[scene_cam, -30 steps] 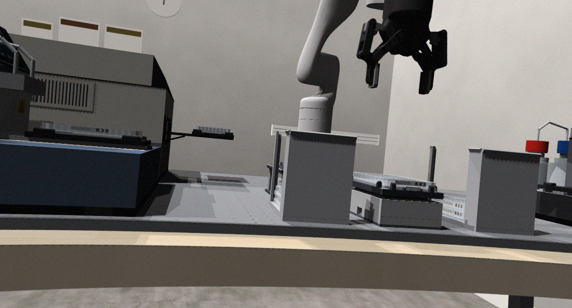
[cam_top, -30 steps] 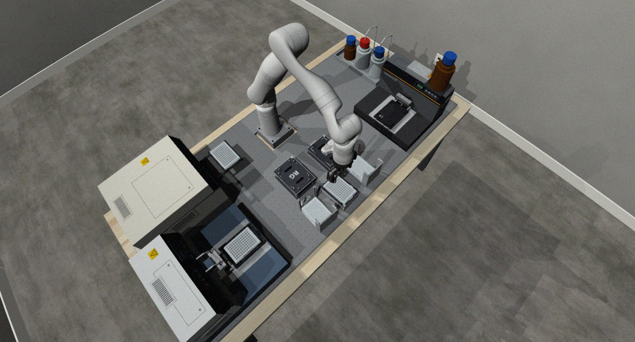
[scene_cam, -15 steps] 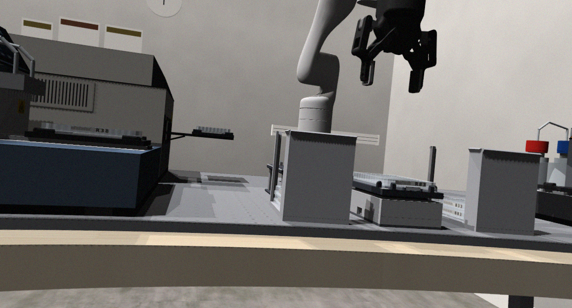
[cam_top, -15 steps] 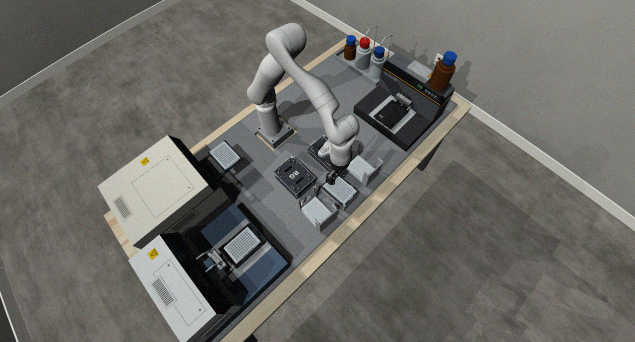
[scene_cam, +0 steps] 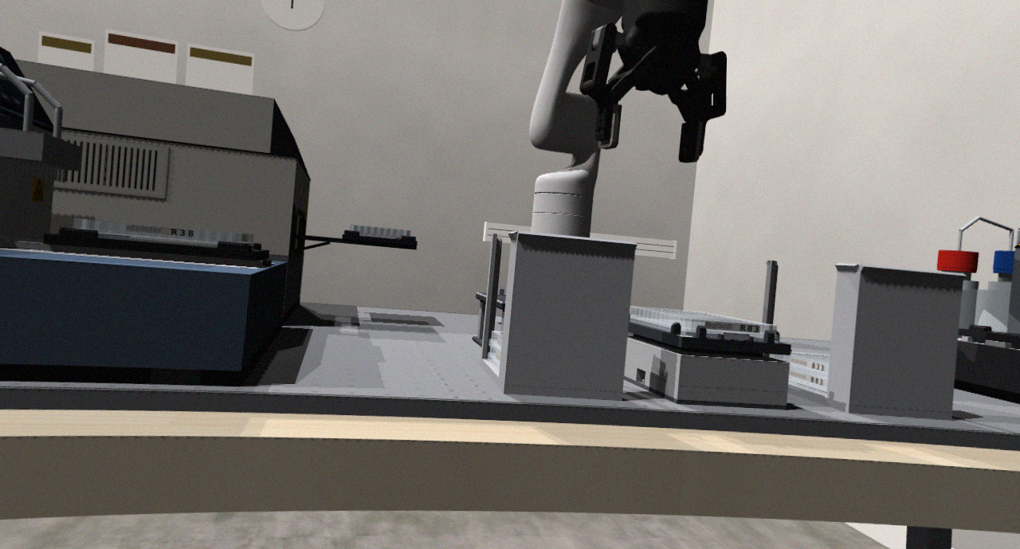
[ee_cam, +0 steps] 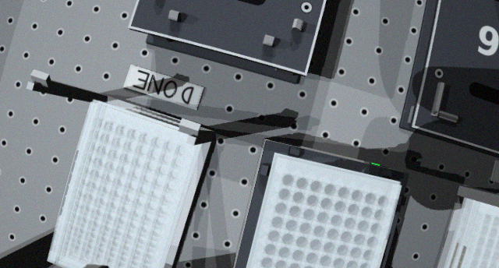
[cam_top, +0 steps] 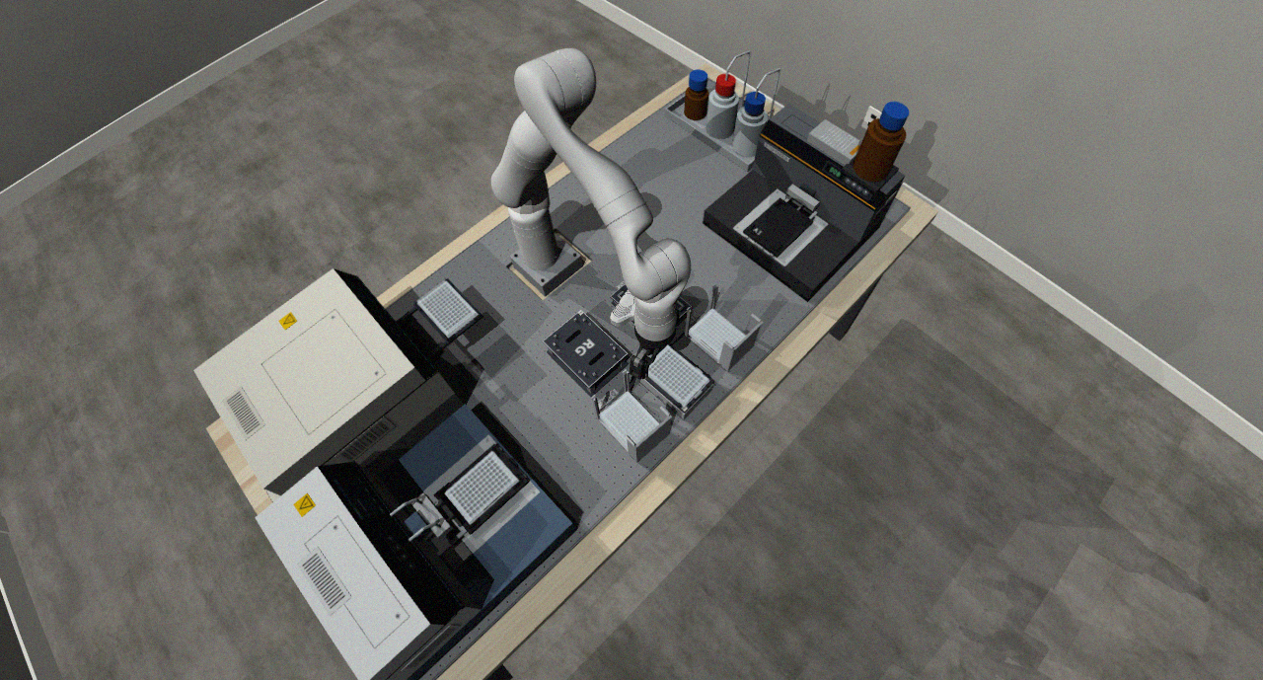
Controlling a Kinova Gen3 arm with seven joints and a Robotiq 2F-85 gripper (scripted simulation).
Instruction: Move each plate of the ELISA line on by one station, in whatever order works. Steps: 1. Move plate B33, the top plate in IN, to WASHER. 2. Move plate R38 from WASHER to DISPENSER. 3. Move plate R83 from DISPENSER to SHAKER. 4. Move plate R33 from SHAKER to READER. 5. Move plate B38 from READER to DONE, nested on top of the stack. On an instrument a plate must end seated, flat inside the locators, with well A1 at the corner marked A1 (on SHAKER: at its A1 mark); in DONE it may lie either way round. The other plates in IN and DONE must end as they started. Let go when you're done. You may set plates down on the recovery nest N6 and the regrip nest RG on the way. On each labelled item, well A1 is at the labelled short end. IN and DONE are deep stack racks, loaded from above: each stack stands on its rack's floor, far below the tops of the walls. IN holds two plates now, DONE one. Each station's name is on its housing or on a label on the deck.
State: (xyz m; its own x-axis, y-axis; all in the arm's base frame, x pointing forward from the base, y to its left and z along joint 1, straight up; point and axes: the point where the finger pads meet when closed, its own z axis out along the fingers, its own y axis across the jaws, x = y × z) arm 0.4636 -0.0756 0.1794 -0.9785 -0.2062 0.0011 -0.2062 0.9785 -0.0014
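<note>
My gripper (cam_top: pixel 637 363) (scene_cam: pixel 649 138) is open and empty. It hangs high above the gap between the DONE rack (cam_top: pixel 648 442) (scene_cam: pixel 566 317) and the SHAKER (scene_cam: pixel 706 378). Its fingers do not show in the wrist view. Plate R83 (cam_top: pixel 678 375) (scene_cam: pixel 699 321) (ee_cam: pixel 323 217) sits flat on the SHAKER. A white plate (cam_top: pixel 629 416) (ee_cam: pixel 125 182) lies in the DONE rack beside the DONE label (ee_cam: pixel 164 89). Plate R38 (cam_top: pixel 480 488) (scene_cam: pixel 163 230) sits on the WASHER. A plate (cam_top: pixel 446 307) (scene_cam: pixel 378 233) lies on the READER tray; its label is unreadable. The DISPENSER nest (cam_top: pixel 779 225) is bare. The IN rack (cam_top: pixel 746 340) (scene_cam: pixel 895 339) holds plates (cam_top: pixel 716 332) (ee_cam: pixel 475 233).
The RG nest (cam_top: pixel 587 349) (ee_cam: pixel 230 22) and the N6 nest (ee_cam: pixel 460 65) lie just behind the racks. Several reagent bottles (cam_top: pixel 723 102) stand at the far end. The big READER housing (cam_top: pixel 304 371) and the WASHER housing (cam_top: pixel 339 569) fill the left end.
</note>
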